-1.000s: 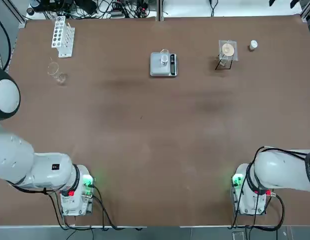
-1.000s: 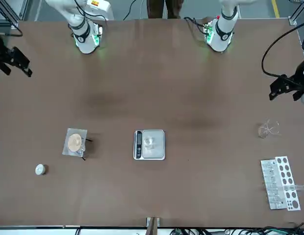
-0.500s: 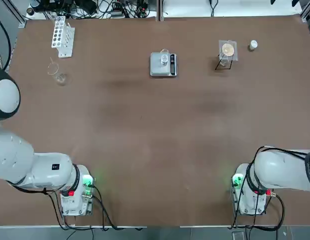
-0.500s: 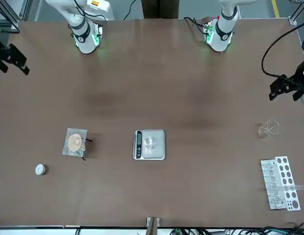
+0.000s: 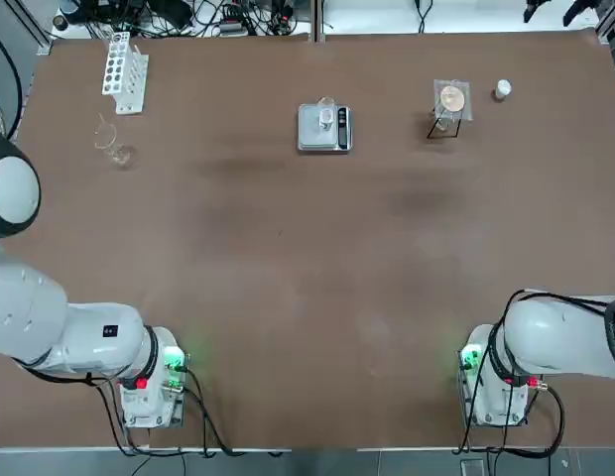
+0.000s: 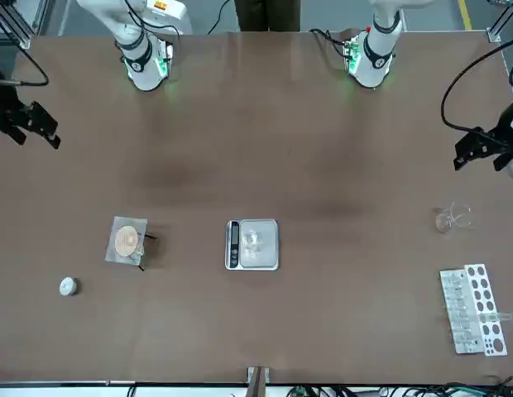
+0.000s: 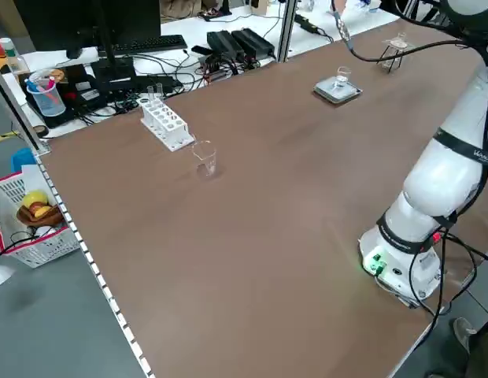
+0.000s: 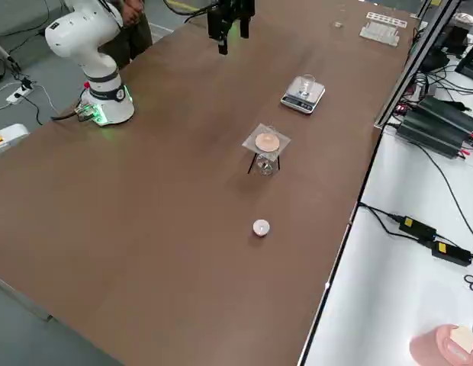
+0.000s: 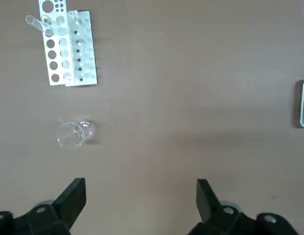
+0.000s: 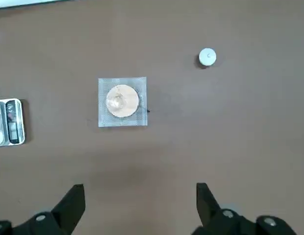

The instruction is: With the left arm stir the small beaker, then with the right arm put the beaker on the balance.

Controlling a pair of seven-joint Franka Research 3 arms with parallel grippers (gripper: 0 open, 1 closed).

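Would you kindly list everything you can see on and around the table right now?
balance: one, silver-grey, far middle of the table.
small beaker: one, clear glass, standing on the balance's plate.
larger glass vessel: one, clear, far part of the table on the robot's left.
test-tube rack: one, white, beyond that vessel.
mesh square with tan disc on a small stand: one, right of the balance.
small white round object: one, right of the stand.
table: one, brown.
left gripper: black, open, raised over the table's left edge.
right gripper: black, open, raised over the right edge.
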